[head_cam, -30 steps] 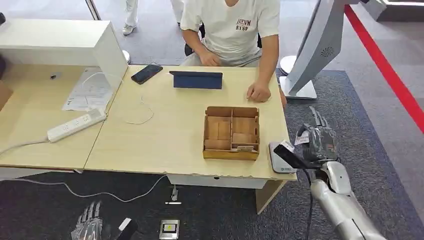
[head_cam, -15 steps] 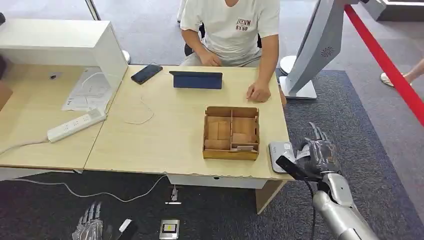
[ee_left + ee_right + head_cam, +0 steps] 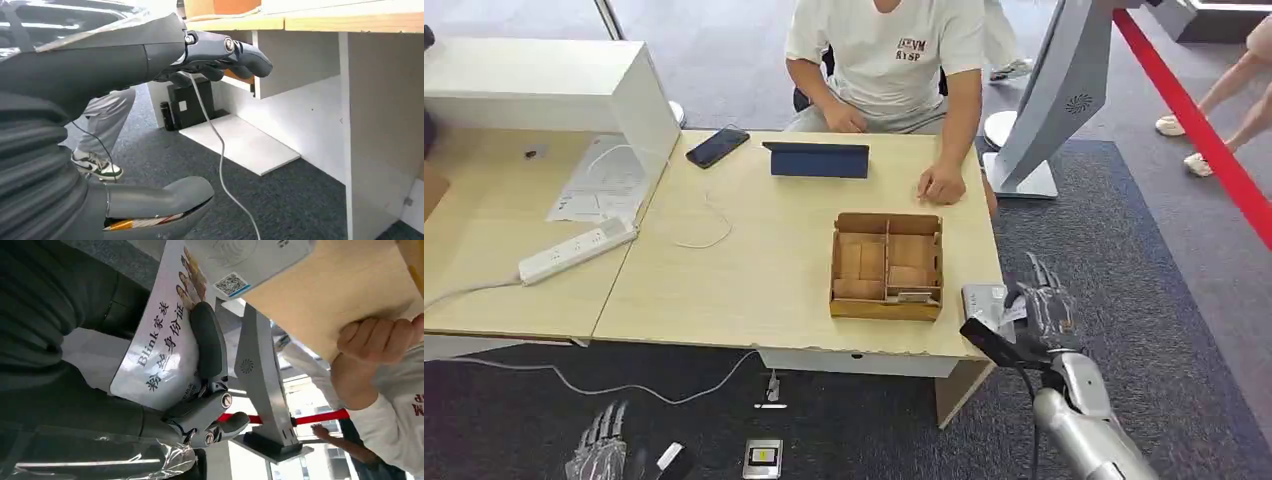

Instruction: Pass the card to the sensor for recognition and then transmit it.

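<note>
My right hand (image 3: 1044, 315) hangs just off the desk's front right corner and grips a white card (image 3: 160, 335) printed with dark characters and small portraits. In the right wrist view the thumb (image 3: 207, 342) presses across the card's face. The card's edge lies close beside the white sensor (image 3: 980, 300), a flat reader with a QR sticker (image 3: 231, 285) on the desk corner; I cannot tell whether they touch. My left hand (image 3: 602, 452) is held level in front of the desk, well above the floor, fingers (image 3: 225, 50) spread around nothing.
A wooden divided box (image 3: 886, 265) stands just left of the sensor. A seated person rests a hand (image 3: 941, 186) on the desk's far right. A tablet (image 3: 816, 160), phone (image 3: 717, 147) and power strip (image 3: 576, 250) lie further off. A white kiosk (image 3: 1054, 100) stands to the right.
My right hand has come down and slightly nearer to me with the card, now beside the sensor. People have walked through the background at the right.
</note>
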### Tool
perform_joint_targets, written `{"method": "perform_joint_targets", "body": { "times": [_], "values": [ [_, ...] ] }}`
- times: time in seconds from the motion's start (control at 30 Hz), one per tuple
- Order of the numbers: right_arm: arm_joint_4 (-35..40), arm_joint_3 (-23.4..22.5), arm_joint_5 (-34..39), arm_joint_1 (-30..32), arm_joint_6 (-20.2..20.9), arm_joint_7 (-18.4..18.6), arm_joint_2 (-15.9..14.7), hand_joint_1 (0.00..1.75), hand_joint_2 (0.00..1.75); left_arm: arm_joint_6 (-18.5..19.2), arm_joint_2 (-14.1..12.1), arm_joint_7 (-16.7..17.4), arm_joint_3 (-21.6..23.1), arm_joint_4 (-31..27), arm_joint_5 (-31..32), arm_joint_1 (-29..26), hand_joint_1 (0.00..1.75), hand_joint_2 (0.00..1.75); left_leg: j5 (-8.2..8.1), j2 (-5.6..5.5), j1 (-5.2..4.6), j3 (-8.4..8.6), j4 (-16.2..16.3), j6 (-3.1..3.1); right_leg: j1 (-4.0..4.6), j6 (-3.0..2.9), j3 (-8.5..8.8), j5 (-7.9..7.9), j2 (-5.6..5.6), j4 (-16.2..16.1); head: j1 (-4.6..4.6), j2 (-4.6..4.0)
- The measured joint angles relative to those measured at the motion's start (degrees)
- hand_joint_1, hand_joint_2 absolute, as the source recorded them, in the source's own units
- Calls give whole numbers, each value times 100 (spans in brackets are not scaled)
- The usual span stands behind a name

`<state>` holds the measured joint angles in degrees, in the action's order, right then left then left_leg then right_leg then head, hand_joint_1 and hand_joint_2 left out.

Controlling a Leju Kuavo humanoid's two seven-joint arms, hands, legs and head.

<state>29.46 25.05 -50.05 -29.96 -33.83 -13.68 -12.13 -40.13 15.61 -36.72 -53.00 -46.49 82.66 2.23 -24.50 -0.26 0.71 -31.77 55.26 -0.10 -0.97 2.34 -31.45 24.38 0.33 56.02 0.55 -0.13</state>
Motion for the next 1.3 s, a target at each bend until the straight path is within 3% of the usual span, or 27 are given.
{"method": "perform_joint_targets", "body": {
  "times": [0.33,0.53,0.97,1.3],
  "values": [
    [-9,151,-118,-35,90,59,192,175,175,0,-118,-173,-131,127,-7,19,0,175,0,0,0,-2,0,0,0,0,-1,1,-1,-1,0,0],
    [-92,260,-289,-52,389,284,262,175,175,2,-142,-188,-256,197,13,74,0,175,0,0,0,-1,0,0,0,1,-1,1,-1,-1,0,-2],
    [-369,525,-503,-172,584,372,494,175,175,2,-140,361,-284,227,24,87,0,175,0,1,0,3,0,0,0,0,0,0,-1,-1,0,-2],
    [-424,601,-444,-171,579,291,505,175,175,2,-114,608,-216,227,24,71,0,175,0,1,0,2,1,0,-1,0,-1,1,-1,-2,0,-2]
  ]
}}
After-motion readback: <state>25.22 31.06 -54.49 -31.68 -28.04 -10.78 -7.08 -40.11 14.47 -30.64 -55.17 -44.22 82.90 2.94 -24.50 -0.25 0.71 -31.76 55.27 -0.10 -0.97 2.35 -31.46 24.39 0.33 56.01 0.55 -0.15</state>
